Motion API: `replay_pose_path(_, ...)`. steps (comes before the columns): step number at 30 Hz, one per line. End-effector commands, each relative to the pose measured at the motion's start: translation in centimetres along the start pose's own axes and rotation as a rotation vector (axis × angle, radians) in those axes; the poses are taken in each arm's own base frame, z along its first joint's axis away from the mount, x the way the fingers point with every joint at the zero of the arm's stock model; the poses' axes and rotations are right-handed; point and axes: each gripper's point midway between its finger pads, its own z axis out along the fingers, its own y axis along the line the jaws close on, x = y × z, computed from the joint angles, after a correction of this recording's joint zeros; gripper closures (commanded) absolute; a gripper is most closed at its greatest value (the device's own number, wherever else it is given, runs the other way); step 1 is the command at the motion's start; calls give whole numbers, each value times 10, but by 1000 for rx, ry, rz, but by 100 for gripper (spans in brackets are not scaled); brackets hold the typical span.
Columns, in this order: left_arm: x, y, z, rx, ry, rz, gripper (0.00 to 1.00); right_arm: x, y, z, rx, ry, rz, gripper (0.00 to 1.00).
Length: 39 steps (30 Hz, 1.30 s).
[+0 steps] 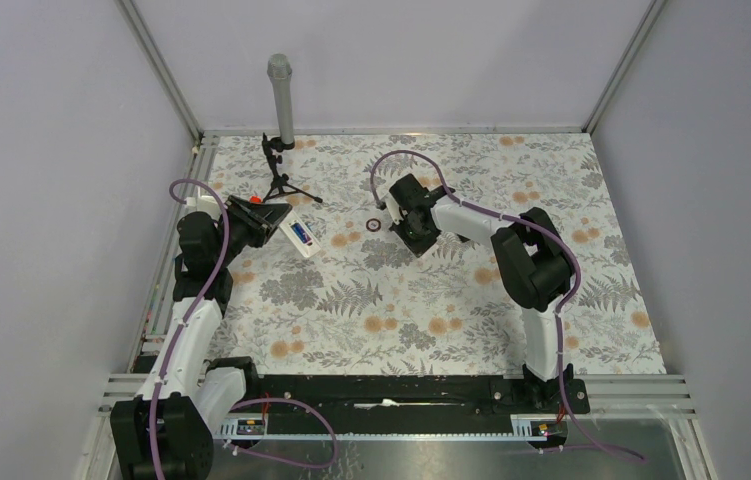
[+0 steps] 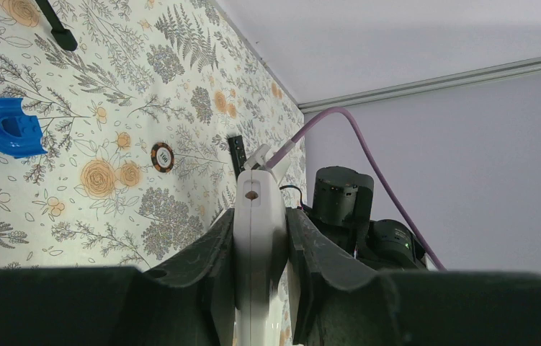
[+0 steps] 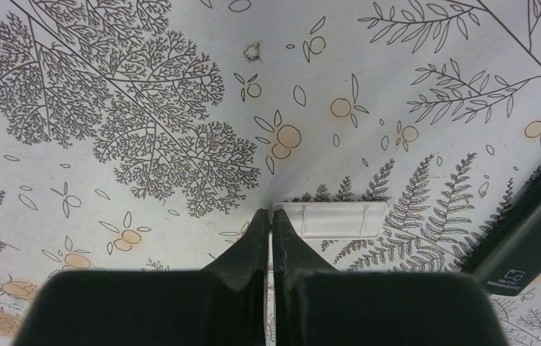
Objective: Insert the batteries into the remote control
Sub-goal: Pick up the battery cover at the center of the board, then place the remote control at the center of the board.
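Your left gripper pinches the remote by its front and back faces, at the left side of the mat. In the top view, a blue battery shows in the remote's upturned face. Your right gripper is low over the mat with its jaws pressed together and nothing between them. A flat white cover lies just beside the right fingertip; whether they touch, you cannot tell.
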Motion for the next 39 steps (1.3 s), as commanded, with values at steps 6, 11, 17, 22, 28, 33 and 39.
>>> replay_pose_path(6, -14, -29, -2, 94, -46, 48, 100, -51, 4, -47, -76, -179, 210, 100)
replay_pose_path(11, -14, -29, 3, 128, -59, -9, 100, -103, 34, -125, -299, -429, 486, 100)
replay_pose_path(17, 0, -47, 21, 199, -50, -27, 100, -148, 82, -245, -809, -782, 695, 100)
replay_pose_path(22, 10, -77, 34, 284, -65, -48, 100, -155, 89, -316, -1069, -921, 807, 100)
replay_pose_path(28, 11, -102, 43, 348, -88, -113, 100, -166, 88, -357, -1267, -954, 931, 100)
replay_pose_path(33, 16, -117, 53, 349, -97, -145, 100, -176, 96, -367, -1306, -948, 935, 100)
replay_pose_path(39, 12, -123, 56, 351, -115, -204, 100, -177, 106, -363, -1317, -919, 950, 100)
